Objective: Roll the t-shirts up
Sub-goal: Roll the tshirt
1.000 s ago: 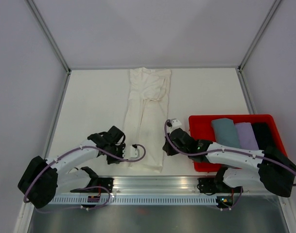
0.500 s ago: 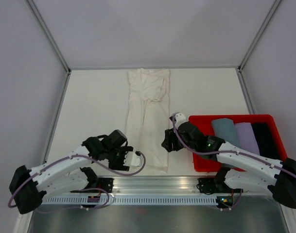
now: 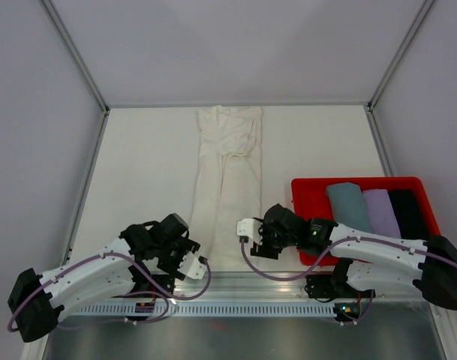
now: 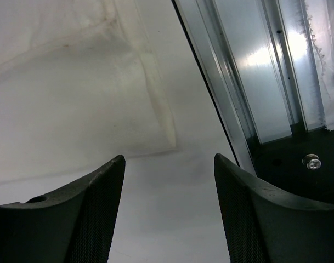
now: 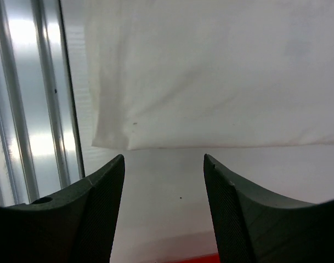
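**Top external view:** Shows the cream t-shirt (image 3: 226,180) folded into a long narrow strip down the middle of the white table (image 3: 138,165), running from the far edge almost to the aluminium rail (image 3: 243,283) at the bottom. Places the left gripper (image 3: 190,264) just beside the strip's lower left corner and the right gripper (image 3: 247,238) just beside its lower right edge. Sets a grey-blue t-shirt (image 3: 347,204), a lilac t-shirt (image 3: 379,210) and a black t-shirt (image 3: 405,211) side by side in the red bin (image 3: 356,181) at right.

**Left wrist view:** Frames the left gripper (image 4: 168,161) spread wide and empty over bare table, just below the cream t-shirt (image 4: 73,98) corner at upper left, with the aluminium rail (image 4: 254,82) at right.

**Right wrist view:** Catches the right gripper (image 5: 164,159) gaping, nothing held, under the cream t-shirt (image 5: 210,71) hem across the upper frame, with the aluminium rail (image 5: 29,82) at left.
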